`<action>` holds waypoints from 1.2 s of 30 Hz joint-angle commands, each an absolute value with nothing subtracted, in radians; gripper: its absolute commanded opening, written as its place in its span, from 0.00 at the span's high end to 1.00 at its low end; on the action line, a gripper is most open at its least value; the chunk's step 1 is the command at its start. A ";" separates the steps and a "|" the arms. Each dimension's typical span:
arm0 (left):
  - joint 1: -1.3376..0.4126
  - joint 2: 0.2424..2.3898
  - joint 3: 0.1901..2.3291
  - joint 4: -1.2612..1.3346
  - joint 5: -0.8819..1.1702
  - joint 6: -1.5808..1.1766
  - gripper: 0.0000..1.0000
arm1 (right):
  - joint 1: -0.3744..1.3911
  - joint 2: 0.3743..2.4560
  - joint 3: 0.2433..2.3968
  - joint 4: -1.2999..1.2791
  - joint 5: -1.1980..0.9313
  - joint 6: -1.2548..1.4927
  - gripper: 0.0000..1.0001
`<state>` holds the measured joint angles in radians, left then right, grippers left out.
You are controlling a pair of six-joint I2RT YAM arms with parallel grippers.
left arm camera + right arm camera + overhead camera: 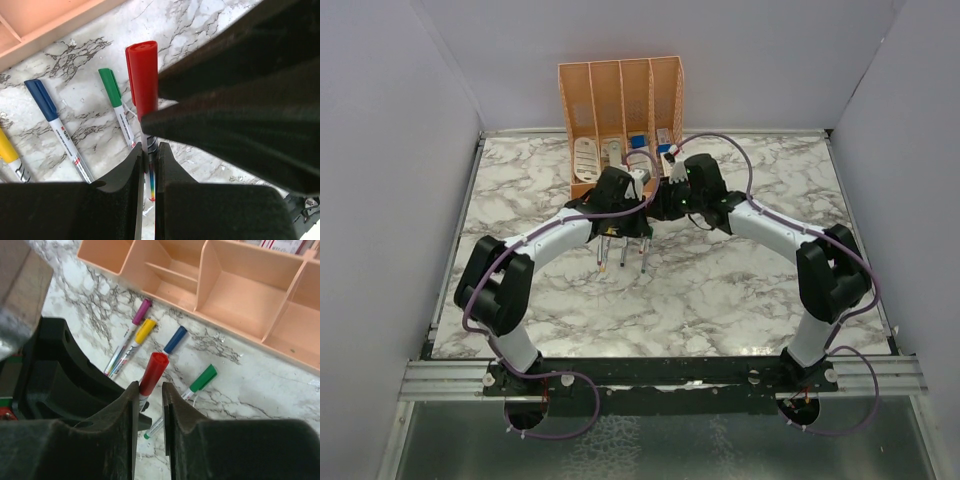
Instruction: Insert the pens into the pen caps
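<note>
My left gripper (149,150) is shut on the barrel of a silver-grey pen (148,142) that wears a red cap (142,75) and points up and away from it. In the right wrist view the same red cap (153,372) stands between the jaws of my right gripper (149,387). The cap touches the left finger, with a gap at the right one. Both grippers meet over the table's middle, just in front of the organiser. Capped pens lie on the marble: purple (142,311), yellow (145,331), blue (175,339) and green (202,378).
The orange organiser (620,100) stands at the back of the marble table (770,290), close behind both grippers. The lying pens (623,255) sit just in front of the left wrist. Grey walls close in the left and right sides.
</note>
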<state>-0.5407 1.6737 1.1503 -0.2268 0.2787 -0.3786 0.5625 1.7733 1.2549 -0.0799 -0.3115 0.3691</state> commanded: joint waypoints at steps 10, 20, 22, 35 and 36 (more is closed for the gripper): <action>-0.532 1.812 1.285 -0.350 0.183 -0.410 1.00 | 0.566 1.677 1.209 -0.229 -0.193 0.322 0.75; -0.533 1.901 1.337 -0.474 0.157 -0.401 0.94 | 0.566 1.633 1.233 -0.267 -0.129 0.310 0.75; -0.532 1.912 1.345 -0.497 0.156 -0.394 0.90 | 0.566 1.629 1.232 -0.266 -0.127 0.309 0.75; -0.533 1.933 1.350 -0.516 0.156 -0.399 0.70 | 0.566 1.628 1.236 -0.270 -0.108 0.313 0.75; -0.533 1.932 1.350 -0.516 0.156 -0.399 0.71 | 0.566 1.626 1.234 -0.270 -0.107 0.314 0.75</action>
